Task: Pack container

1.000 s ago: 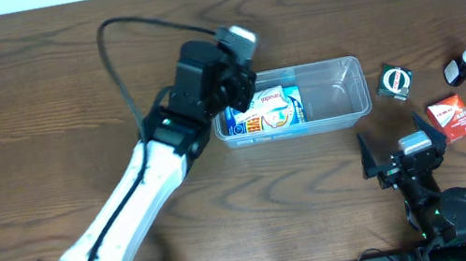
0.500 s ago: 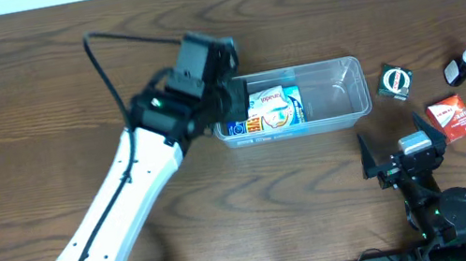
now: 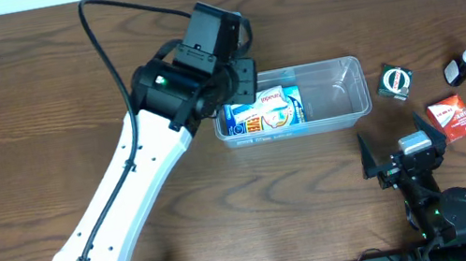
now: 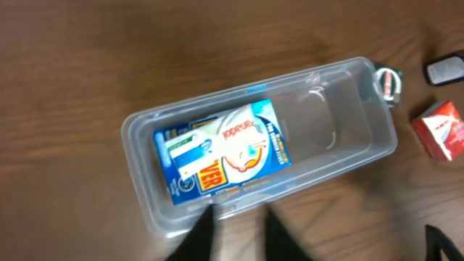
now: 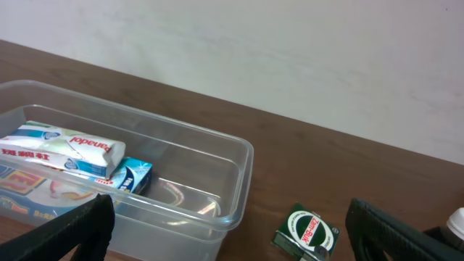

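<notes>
**Q:** State the layout, largest units first.

**A:** The brown wood-grain surface [image 3: 15, 72] carries everything. The left arm [image 3: 128, 186], white with black joints, rises from the 7 o'clock corner and reaches diagonally toward the centre. A black cable [image 3: 101, 48] loops over it. The wrist is bent so that the left hand [image 4: 241, 230] sits at the 9 o'clock end of the container [image 3: 341, 98]. In the overhead view it covers that corner.

**Q:** Condition of each hand?

**A:** On the left hand, two dark fingers, blurred in the wrist view, stand slightly apart with nothing between them. The right hand [image 3: 400, 150] sits low at 4 o'clock near the front edge. Its fingers are spread wide and empty, and it faces the container.

**Q:** Location and contents of the container?

**A:** It is a clear bin lying flat just off centre toward 2 o'clock, with its long axis running 9 to 3. A white-and-blue box [image 4: 232, 148] lies in its 9 o'clock half, and the 3 o'clock half shows bare plastic. The large letters "VER" on an orange field can be read. So can the name "Panadol"; the finer print is too small to read. The right wrist view shows the blue end of the box [image 5: 134, 176] under a white packet.

**Q:** Surrounding items?

**A:** All lie toward 3 o'clock of the container:
- A red box [image 3: 452, 117] with white print that cannot be read lies toward 4 o'clock.
- A dark square packet [image 3: 395, 82] with a round white emblem lies just beside the container's end.
- A dark bottle [image 3: 462, 66] with a white cap lies nearest the surface edge.
</notes>
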`<state>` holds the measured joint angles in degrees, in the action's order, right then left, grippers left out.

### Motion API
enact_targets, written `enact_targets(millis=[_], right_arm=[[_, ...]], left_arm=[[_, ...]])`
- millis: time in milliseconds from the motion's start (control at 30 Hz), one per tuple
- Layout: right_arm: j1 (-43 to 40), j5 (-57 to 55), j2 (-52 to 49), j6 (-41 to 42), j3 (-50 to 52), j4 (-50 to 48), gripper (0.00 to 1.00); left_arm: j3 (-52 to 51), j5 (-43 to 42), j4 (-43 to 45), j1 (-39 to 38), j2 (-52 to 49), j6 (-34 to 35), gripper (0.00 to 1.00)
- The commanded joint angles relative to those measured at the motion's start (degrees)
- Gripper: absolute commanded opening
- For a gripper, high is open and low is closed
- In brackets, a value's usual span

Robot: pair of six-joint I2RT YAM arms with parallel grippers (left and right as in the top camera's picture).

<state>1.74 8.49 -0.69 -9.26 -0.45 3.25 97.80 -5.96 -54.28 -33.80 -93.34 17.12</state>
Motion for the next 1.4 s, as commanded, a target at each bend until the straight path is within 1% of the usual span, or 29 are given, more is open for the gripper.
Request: enact_targets(millis=[0,100,233,367,533,767,900,1200,1367], right_arm=[[0.55,-0.13,0.2,0.44,0.13,0.24,0.99],[0.52,-0.13,0.2,0.44,0.13,0.24,0.99],[0.52,-0.15,0.2,0.44,0.13,0.24,0.99],[0.52,-0.13,0.2,0.44,0.13,0.24,0.99],[0.52,-0.13,0.2,0.44,0.13,0.24,0.99],[0.52,-0.13,0.2,0.44,0.13,0.24,0.99],[0.55,-0.15,0.2,0.44,0.13,0.24,0.99],[0.52,-0.13,0.2,0.44,0.13,0.22,0.99],[0.55,-0.13,0.2,0.44,0.13,0.24,0.99]], left_arm=[[-0.57,0.66,2.34,-0.81,-0.61,0.98,0.06],[-0.72,0.72,3.85,-1.44,-2.82,6.34,0.06],[-0.72,2.21,2.4,-2.01,-7.85,11.45,0.06],[-0.72,3.58,0.66,-1.73,-13.25,14.1,0.06],[-0.72,3.63,-0.63,-1.36,-17.07,16.44,0.06],[-0.72,2.73,-4.66,-1.42,-18.86,16.41,0.06],[-0.74,-0.24,-4.9,-1.42,-18.91,16.41,0.06],[-1.05,-0.24,-4.98,-1.42,-19.76,15.93,0.06],[-1.05,-0.24,-4.83,-1.42,-22.73,14.84,0.05]])
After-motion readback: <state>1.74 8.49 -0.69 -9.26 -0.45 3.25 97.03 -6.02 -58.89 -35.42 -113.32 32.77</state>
